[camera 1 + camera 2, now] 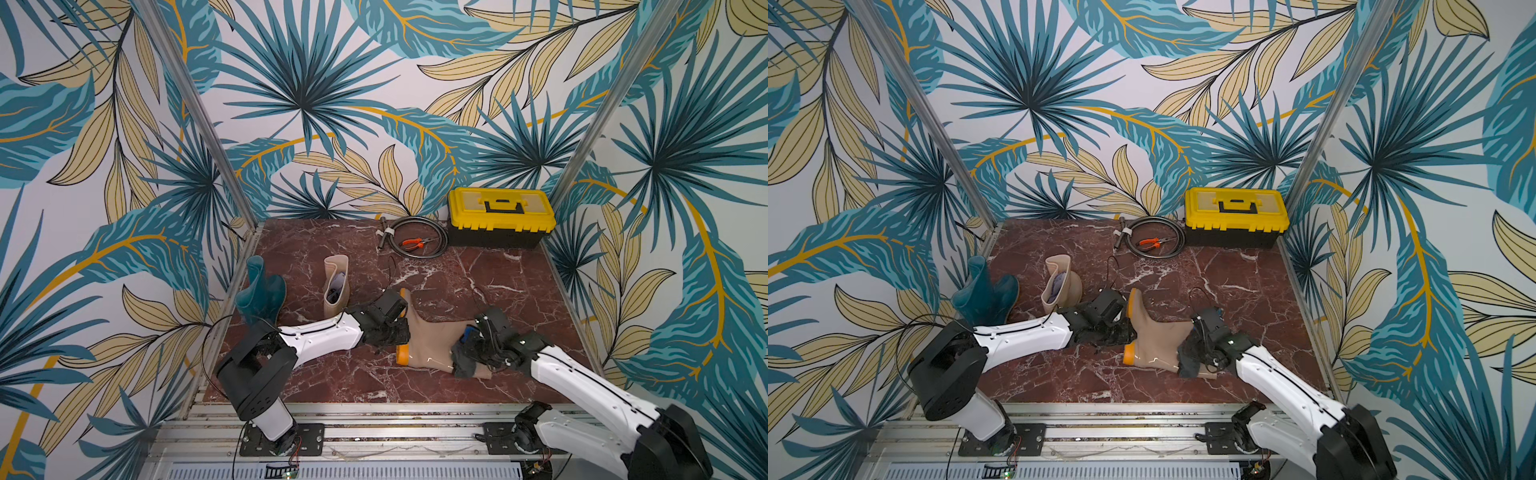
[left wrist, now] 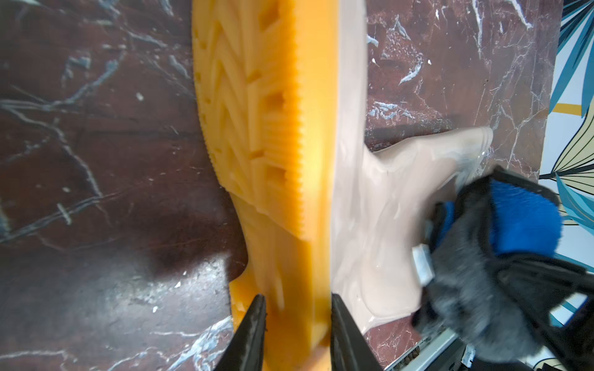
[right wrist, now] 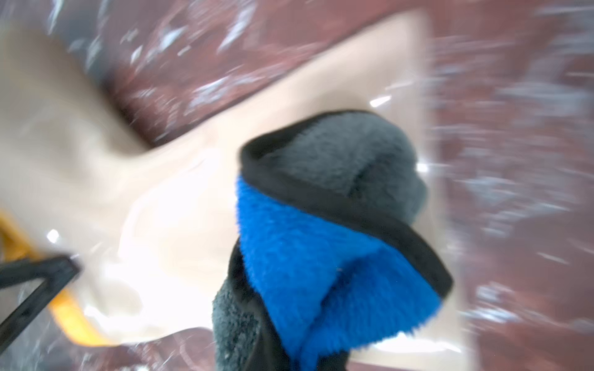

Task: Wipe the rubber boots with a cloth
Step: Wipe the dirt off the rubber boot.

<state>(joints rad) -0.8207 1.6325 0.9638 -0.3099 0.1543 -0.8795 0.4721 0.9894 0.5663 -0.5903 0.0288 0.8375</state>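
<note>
cloth (image 3: pixel 321 241) blurred, apparently covering right jaws, tan boot (image 2: pixel 385 208) cropped

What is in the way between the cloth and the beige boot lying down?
Nothing visible. The cloth in the right gripper rests directly on that boot, on its leg. The left gripper clamps its orange sole.

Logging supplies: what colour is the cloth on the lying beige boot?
The cloth is charcoal grey and bright blue, black-edged; clearest in the right wrist view.
</note>
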